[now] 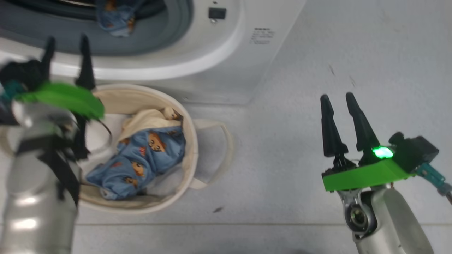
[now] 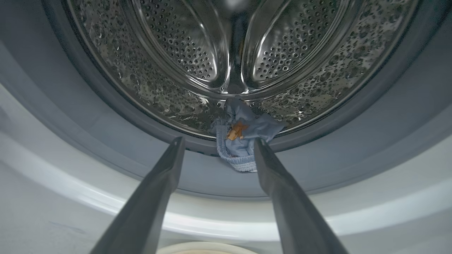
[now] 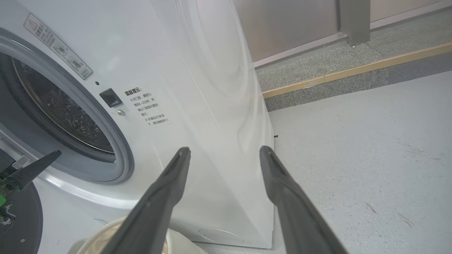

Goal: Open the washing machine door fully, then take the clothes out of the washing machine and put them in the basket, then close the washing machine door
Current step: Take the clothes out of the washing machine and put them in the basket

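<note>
- Left gripper (image 1: 66, 40): fingers spread, nothing between them. It's blurred in the head view and sits above the basket's edge nearest the machine, aimed at the opening.
- In the left wrist view the left gripper (image 2: 219, 141) points straight into the drum (image 2: 226, 53), with 1 garment (image 2: 240, 141) lying between the 2 fingertips. Cannot tell if the tips touch it.
- That garment (image 1: 114, 21) is light blue with an orange-brown figure. It's draped over the bottom edge of the grey gasket (image 2: 106, 141), half in the drum, half hanging out.
- Washing machine (image 1: 226, 53): opening uncovered, black latch socket (image 3: 110, 97) just beside the gasket's edge.
- Basket (image 1: 193, 148) stands on the floor (image 1: 300, 70), tight against the bottom front edge of the washing machine (image 3: 212, 106), directly under the opening.
- A 2nd blue printed garment (image 1: 141, 155) is bunched inside the basket. Cream fabric (image 1: 148, 118) touches it on the machine side.
- Right gripper (image 1: 337, 97): fingers spread, empty, over bare floor well apart from the basket.
- In the right wrist view the right gripper (image 3: 225, 150) faces the machine's front corner, with the basket (image 3: 106, 233) rim at the bottom edge.
</note>
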{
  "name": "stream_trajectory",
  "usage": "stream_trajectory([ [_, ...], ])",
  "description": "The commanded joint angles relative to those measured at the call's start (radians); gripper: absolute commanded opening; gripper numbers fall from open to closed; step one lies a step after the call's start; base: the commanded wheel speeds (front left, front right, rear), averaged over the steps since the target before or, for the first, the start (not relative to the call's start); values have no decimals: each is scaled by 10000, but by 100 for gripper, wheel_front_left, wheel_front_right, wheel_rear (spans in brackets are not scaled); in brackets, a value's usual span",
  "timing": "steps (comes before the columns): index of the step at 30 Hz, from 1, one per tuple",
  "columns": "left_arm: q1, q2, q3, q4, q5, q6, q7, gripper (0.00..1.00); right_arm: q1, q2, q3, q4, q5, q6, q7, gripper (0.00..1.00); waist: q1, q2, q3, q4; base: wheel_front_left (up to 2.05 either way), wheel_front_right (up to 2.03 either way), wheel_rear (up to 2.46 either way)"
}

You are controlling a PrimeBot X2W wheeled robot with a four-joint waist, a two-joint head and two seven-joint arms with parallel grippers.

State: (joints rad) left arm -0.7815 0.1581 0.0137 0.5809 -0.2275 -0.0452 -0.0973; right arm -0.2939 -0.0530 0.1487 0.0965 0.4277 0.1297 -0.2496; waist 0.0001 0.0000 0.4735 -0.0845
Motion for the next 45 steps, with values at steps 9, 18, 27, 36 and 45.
stream_trajectory([
  [9,-2724,844,852,1798,-1121,-296,1787,100,-526,28,409,-374,457,10,-122,100,-1,0,1254,-1231,0,0,0],
  [18,-3864,1206,775,3558,-1177,-146,2021,100,-530,28,640,-387,920,10,-122,100,-1,0,1172,-1567,0,0,0],
  [27,-4527,1076,-164,4751,-375,14,1487,100,-524,28,758,-463,792,10,-122,100,-1,0,1290,-1728,0,0,0],
  [36,-5420,892,-642,5444,-51,218,1264,100,-708,28,900,-571,872,10,-122,100,-1,0,1721,-1936,0,0,0],
  [45,-6493,656,-1028,5989,112,223,924,1,-973,28,845,-693,832,10,-122,100,-1,0,2240,-1941,0,0,0],
])
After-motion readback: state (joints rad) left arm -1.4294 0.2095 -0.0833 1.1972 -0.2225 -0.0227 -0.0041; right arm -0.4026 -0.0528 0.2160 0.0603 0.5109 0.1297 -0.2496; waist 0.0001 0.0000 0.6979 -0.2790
